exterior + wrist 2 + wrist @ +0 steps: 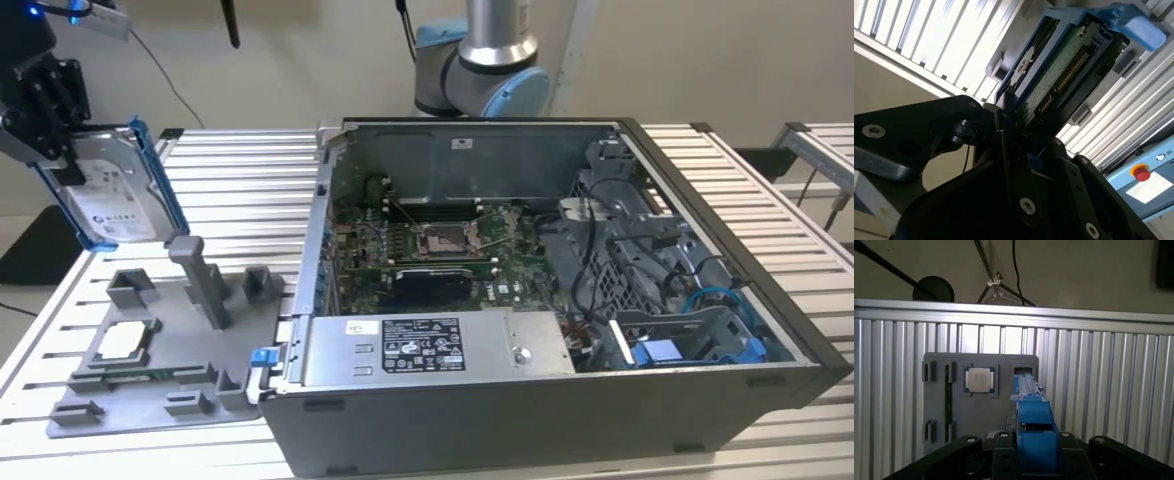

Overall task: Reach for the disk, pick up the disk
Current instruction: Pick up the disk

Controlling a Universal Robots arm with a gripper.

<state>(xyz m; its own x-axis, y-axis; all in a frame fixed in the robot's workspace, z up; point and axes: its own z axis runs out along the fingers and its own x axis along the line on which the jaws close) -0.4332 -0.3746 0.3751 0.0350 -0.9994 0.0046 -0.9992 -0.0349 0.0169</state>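
Observation:
The disk (114, 200), a silver-grey drive with a white label and a blue carrier frame, hangs upright in the air at the exterior view's left, above the grey fixture (147, 390). My black gripper (54, 150) is shut on its upper part. In the second wrist view the disk's green circuit board (1059, 75) and blue frame stick out from between the fingers (1004, 125). In the first wrist view the disk's blue edge (1034, 420) runs straight out from the gripper (1036, 450), over the fixture (939, 395).
The fixture carries a small square silver chip (120, 340) and upright grey posts (200, 275). An open computer case (534, 300) takes up the middle and right of the slatted metal table (240, 180). The arm's base (481, 60) stands behind the case.

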